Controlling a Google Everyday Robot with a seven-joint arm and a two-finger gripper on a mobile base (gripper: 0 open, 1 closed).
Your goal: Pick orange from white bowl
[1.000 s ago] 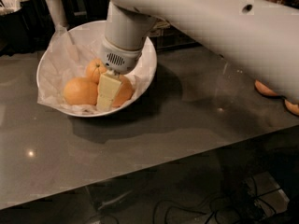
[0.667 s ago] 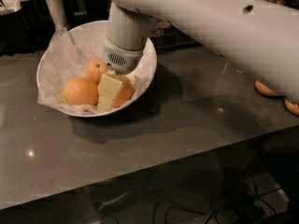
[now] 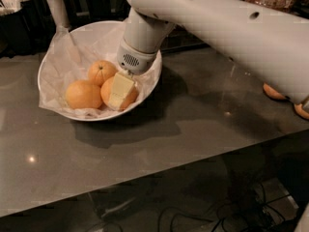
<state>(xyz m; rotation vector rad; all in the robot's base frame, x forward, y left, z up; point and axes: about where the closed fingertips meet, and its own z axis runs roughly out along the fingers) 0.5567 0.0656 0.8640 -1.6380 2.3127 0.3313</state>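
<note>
Down in white bowl (image 3: 91,118), claw (image 3: 119,96) against orange (image 3: 106,94); grip cannot tell

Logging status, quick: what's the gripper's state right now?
Gripper: down in the white bowl, against the orange; open or closed cannot be told.

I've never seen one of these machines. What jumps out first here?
A big white arm reaches down from the upper right, its gripper set on the orange at the right of the white bowl. A stem-dotted orange and another orange lie beside it on crinkled paper.
</note>
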